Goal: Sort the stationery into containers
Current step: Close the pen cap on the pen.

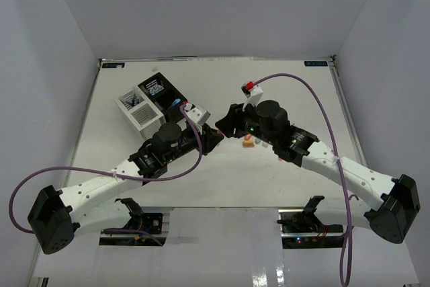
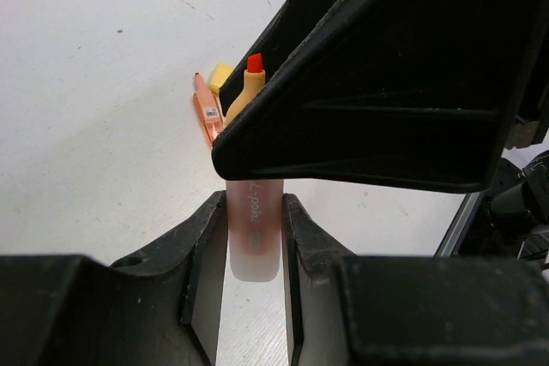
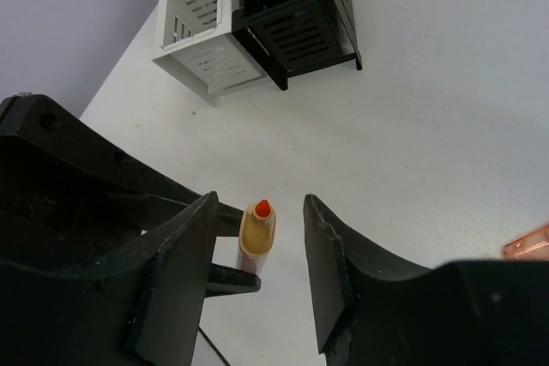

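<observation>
So the orange highlighter (image 2: 255, 233) is off the bench (image 1: 222, 179) right now, pinched by its pale barrel in the left gripper (image 2: 254, 203), which is clamped tight on both sides of it. The long axis runs roughly upright, across that gripper's fingers. The orange tip looks bare, with no cap that I can see.

That tip end pokes right into the gap of the right gripper (image 3: 259, 212). Its fingers are spread apart on either side of the highlighter (image 3: 257, 242), close but not touching it as far as I can tell. From the right wrist, the barrel sits roughly crosswise to the fingers and about centred between them. If this is a handover, my guess is the right one only has to close and barely needs to reposition.

From above, both grippers meet mid-bench, left (image 1: 211, 138) and right (image 1: 228, 126) nose to nose. The organiser (image 1: 149, 102) sits well apart, out past the right gripper's fingertips and on the left arm's side. I'd say the left arm is the nearer one for the drop.

Just beyond the grippers, a thin orange marker (image 2: 206, 113) and a yellow lump (image 2: 220, 75) lie on the bench, touching or nearly so. I can't tell what the yellow lump is.
</observation>
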